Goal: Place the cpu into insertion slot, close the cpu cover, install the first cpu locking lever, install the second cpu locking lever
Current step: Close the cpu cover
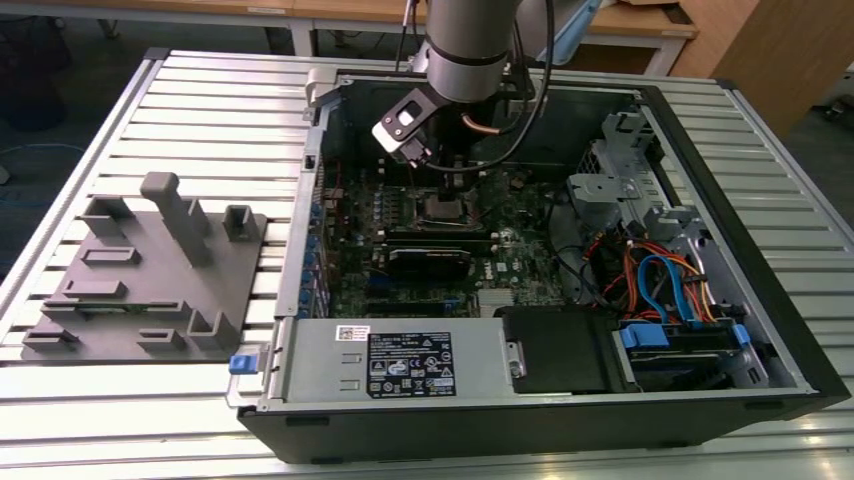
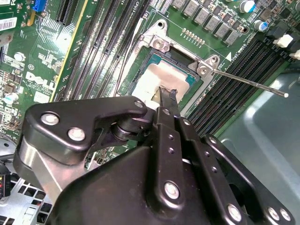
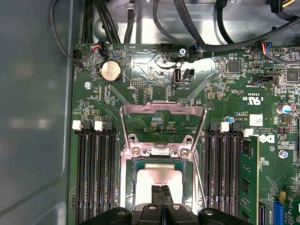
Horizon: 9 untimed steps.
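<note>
Cpu (image 3: 158, 176) seated in insertion slot (image 3: 125, 183) w/ end effector (image 3: 159, 188) right above.

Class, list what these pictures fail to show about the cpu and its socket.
First wrist view: the gripper hides one edge of the cpu.
Second wrist view: the gripper covers part of the insertion slot; seating unclear.
Exterior view: the insertion slot is too small to show its contents.

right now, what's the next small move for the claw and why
Probably lift the claw straight up a little. It sits shut right over the cpu, which already lies in the insertion slot, while the cpu cover is flipped open beyond it.
</note>
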Each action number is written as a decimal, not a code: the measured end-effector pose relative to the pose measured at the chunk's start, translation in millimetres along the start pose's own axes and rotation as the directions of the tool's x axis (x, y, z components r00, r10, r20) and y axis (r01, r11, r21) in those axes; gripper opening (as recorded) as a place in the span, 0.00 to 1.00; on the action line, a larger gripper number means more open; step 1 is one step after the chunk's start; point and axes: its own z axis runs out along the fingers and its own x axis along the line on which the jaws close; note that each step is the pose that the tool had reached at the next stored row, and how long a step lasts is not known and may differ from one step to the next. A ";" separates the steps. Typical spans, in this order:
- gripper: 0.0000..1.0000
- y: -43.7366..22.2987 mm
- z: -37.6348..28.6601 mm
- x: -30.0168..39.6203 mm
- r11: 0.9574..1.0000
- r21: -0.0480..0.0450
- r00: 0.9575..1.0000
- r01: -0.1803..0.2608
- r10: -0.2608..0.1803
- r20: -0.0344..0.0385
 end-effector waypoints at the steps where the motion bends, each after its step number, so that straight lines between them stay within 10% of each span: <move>1: 0.10 0.0 0.0 0.0 1.000 0.000 1.000 0.000 0.000 0.000; 9: 0.10 0.4 -0.3 0.0 1.000 0.006 1.000 0.000 0.000 0.000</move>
